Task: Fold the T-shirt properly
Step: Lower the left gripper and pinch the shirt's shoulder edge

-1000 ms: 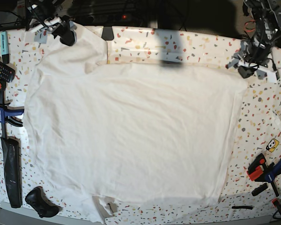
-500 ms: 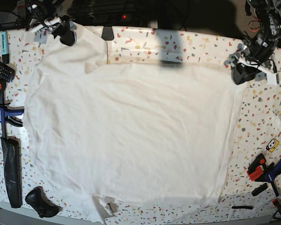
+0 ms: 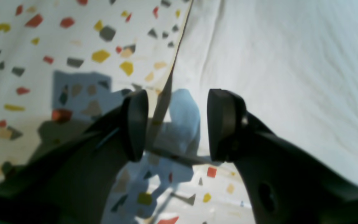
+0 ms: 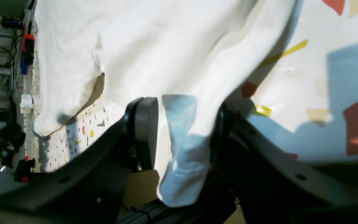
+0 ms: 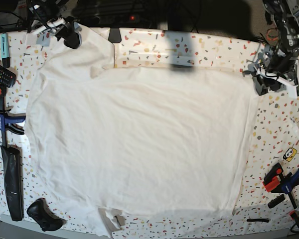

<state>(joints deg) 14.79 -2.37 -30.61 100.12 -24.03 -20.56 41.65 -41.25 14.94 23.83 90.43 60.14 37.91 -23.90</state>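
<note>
- White T-shirt (image 5: 139, 144) lies spread flat across the speckled surface (image 5: 279, 124).
- Left gripper (image 5: 266, 82) hovers at the shirt's corner, fingers (image 3: 222, 124) apart, empty.
- Right gripper (image 5: 70, 35), at the far corner, has fingers (image 4: 144, 133) on either side of a sleeve fold; grip unclear.
- No readable writing.

T-shirt (image 5: 139, 144) bottom hem lies within base view; left wrist view blurred.

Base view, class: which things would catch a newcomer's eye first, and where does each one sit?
The big white T-shirt dominates, spread nearly flat across the middle of the speckled table. At the far corners sit the two grippers: the right gripper has a fold of the shirt's edge between its fingers, while the left gripper stands open at the shirt's other corner. Clamps and a remote lie along the table's sides.
</note>
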